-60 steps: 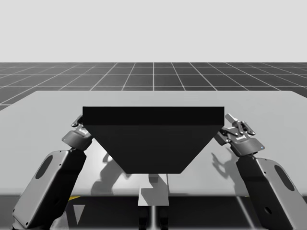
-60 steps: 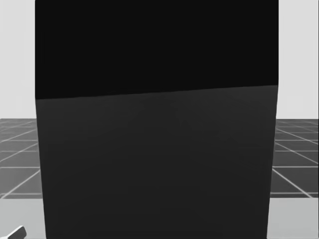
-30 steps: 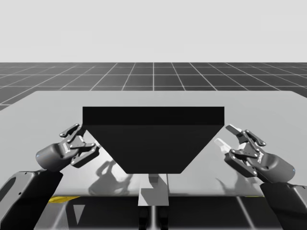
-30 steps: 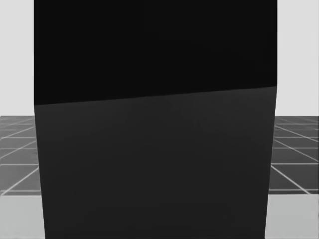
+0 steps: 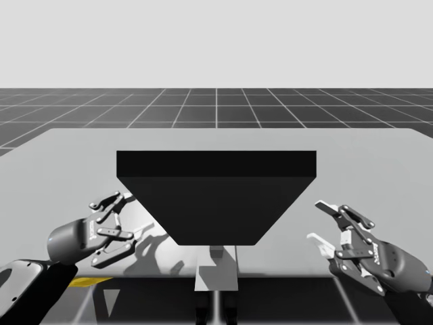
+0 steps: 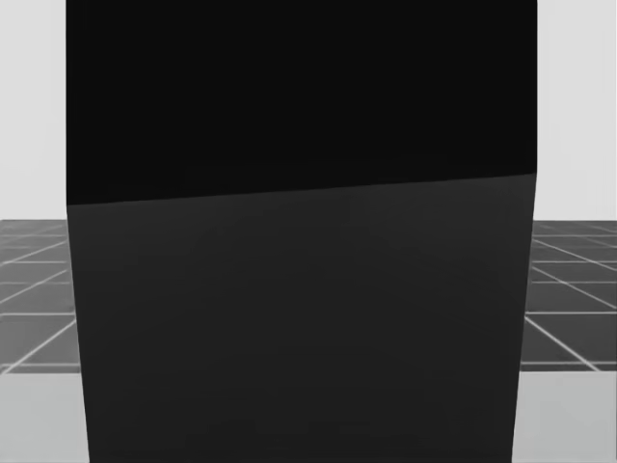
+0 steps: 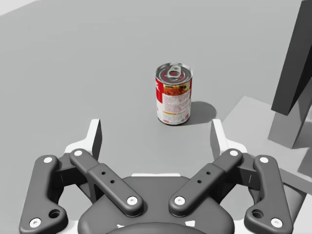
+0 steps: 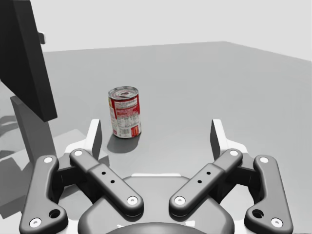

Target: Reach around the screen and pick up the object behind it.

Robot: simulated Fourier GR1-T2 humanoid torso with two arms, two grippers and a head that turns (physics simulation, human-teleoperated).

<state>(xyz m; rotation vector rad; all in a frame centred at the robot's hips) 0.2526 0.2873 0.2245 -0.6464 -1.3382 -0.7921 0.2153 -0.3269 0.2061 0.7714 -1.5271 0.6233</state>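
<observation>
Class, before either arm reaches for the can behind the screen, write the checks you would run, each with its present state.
1. Red can upright on the table: ok.
2. Left tool open and empty: ok.
3. Right tool open and empty: ok.
4. Can ahead of the left tool, bare table between them: ok.
5. Screen apart from the can, beside each tool's path: ok.
6. Which tool is nearer the can: cannot tell.

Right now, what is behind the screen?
A red can stands upright on the table there, ahead of my left gripper and right gripper, both open. In the head and high views the screen covers it.
</observation>
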